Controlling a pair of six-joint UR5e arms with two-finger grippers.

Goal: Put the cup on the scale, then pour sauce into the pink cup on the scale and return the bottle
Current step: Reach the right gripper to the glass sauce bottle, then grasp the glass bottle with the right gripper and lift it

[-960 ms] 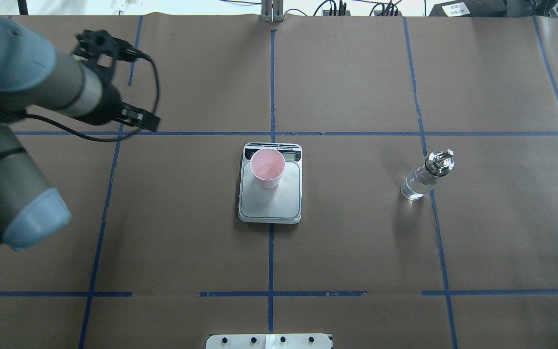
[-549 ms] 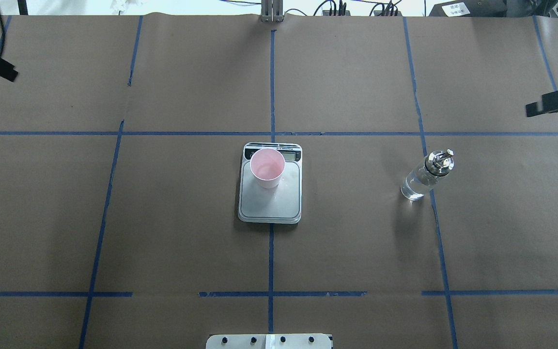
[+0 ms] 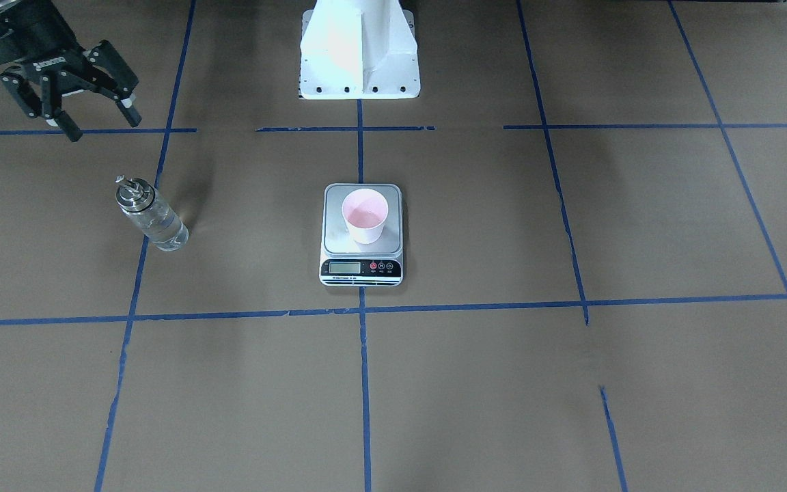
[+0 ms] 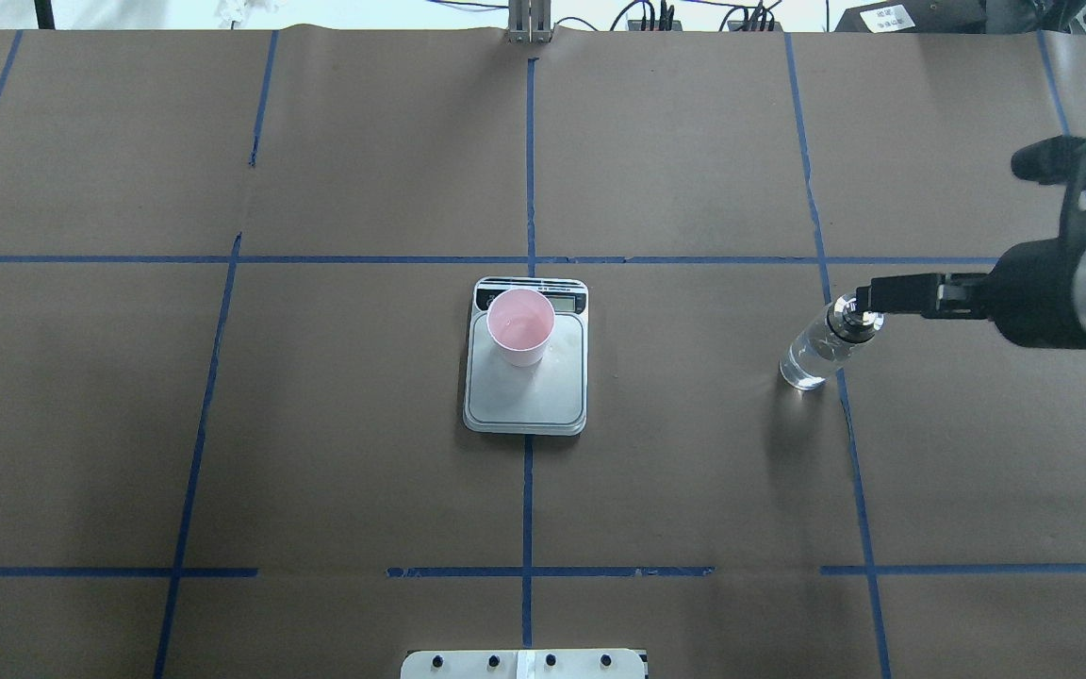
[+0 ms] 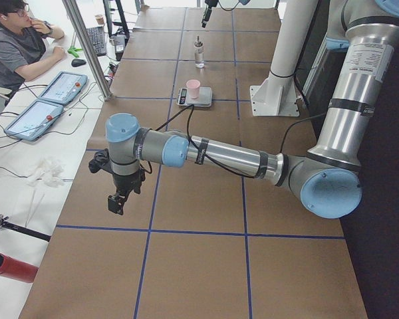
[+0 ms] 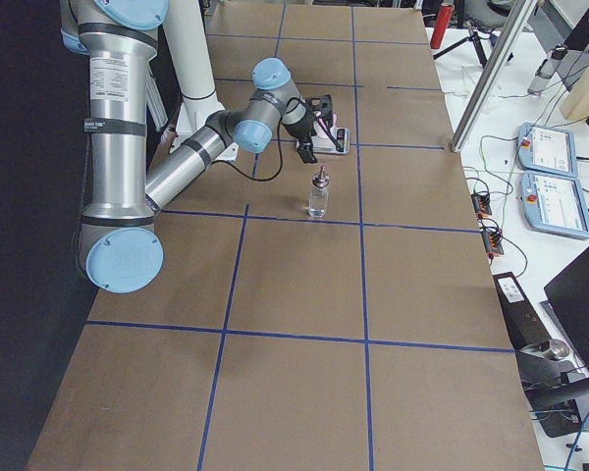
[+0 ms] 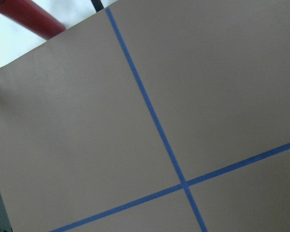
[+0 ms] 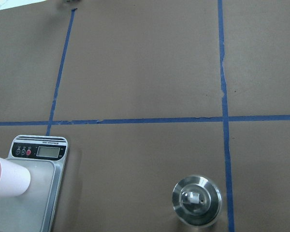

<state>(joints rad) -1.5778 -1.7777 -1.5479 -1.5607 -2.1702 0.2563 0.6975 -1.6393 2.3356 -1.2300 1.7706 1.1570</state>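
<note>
The pink cup [image 3: 365,215] stands upright on the far part of the scale [image 3: 362,270], next to its display; both also show in the overhead view, the cup [image 4: 520,325] on the scale [image 4: 526,407]. The glass bottle [image 3: 154,222] with clear sauce and a silver cap stands upright on the table, to the scale's right in the overhead view [image 4: 814,356]. My right gripper [image 3: 98,123] is open and empty, held above the table beside the bottle. The right wrist view looks down on the bottle's cap [image 8: 197,199]. My left gripper [image 5: 116,199] shows only in the exterior left view, far from the scale.
The robot's white base [image 3: 359,55] stands behind the scale. A red cylinder [image 5: 10,268] lies off the table's end near my left gripper. An operator [image 5: 13,46] sits at a side bench with tablets [image 5: 36,116].
The left arm has swung out of the overhead view to the left. The right arm has come in from the right to beside the bottle. Cup, scale and bottle have not moved.
</note>
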